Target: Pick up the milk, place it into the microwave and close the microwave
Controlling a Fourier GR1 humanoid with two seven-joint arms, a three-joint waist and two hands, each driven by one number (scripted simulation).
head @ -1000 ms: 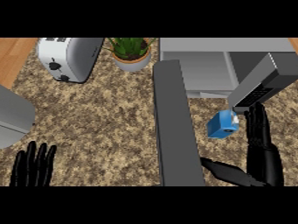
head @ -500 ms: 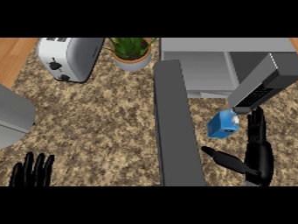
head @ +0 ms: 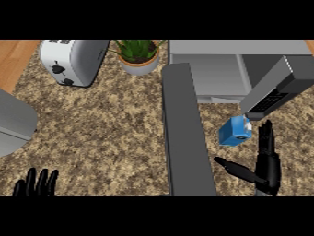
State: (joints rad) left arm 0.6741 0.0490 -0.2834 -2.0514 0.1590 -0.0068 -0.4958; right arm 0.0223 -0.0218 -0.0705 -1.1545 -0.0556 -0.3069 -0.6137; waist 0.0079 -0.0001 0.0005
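The milk [head: 235, 132] is a small blue carton with a white cap, lying on the counter just in front of the microwave [head: 220, 73]. The microwave is grey, at the back right, with its cavity showing. Its door [head: 185, 143] is swung open and reaches toward me as a long dark slab. My right hand [head: 266, 161] is open just right of and below the carton, fingers straight up and thumb stretched left; it does not hold the carton. My left hand [head: 35, 185] rests open at the lower left edge, fingers up.
A white toaster [head: 72, 60] stands at the back left, and a potted plant [head: 139, 55] is beside it. A grey appliance [head: 3, 120] juts in at the left edge. The microwave's control panel [head: 275, 90] stands just behind and to the right of the carton.
My right hand has drawn down and slightly closer to the lower edge, its fingertips now beside the carton. My left hand has sunk lower at the lower left. The carton has not moved.
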